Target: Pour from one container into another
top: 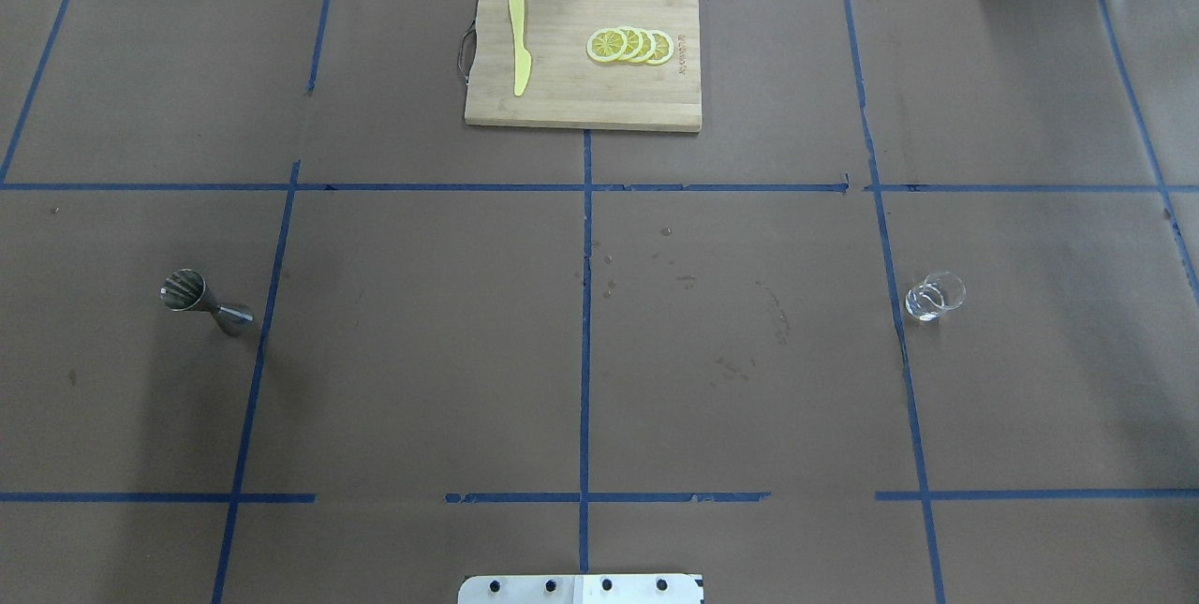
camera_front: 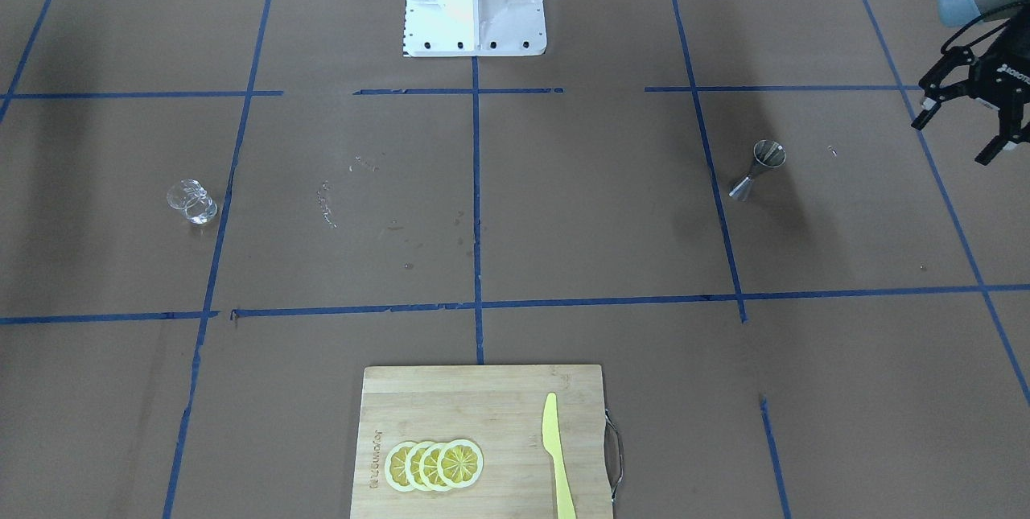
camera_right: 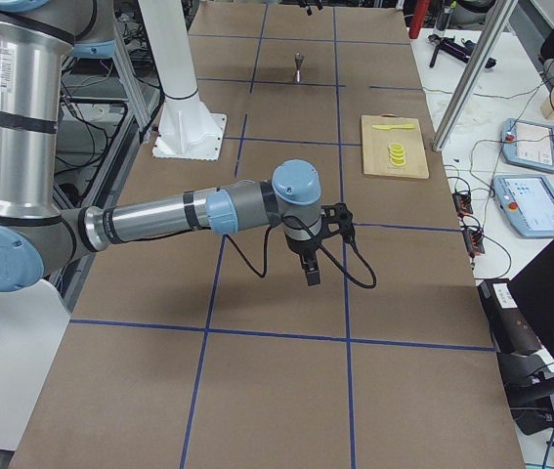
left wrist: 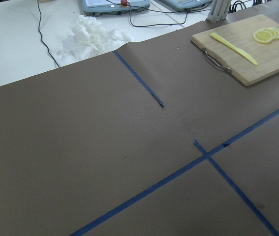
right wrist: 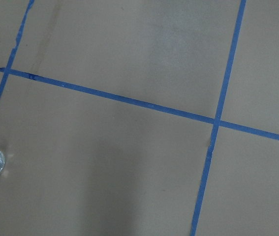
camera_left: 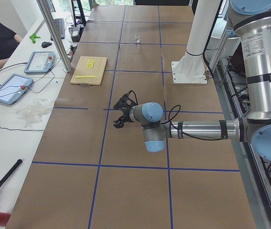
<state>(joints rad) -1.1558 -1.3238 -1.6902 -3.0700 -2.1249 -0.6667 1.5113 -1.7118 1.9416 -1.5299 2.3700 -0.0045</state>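
Reaching for the jigger — left gripper, jaws open here, should straddle it squarely; right gripper, apparently spread and empty, could steady the glass cup.

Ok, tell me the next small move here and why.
Probably bring the left gripper towards the jigger to grasp it: the jigger stands untouched on the robot's left, far from the glass cup, which shows at the right wrist view's edge.
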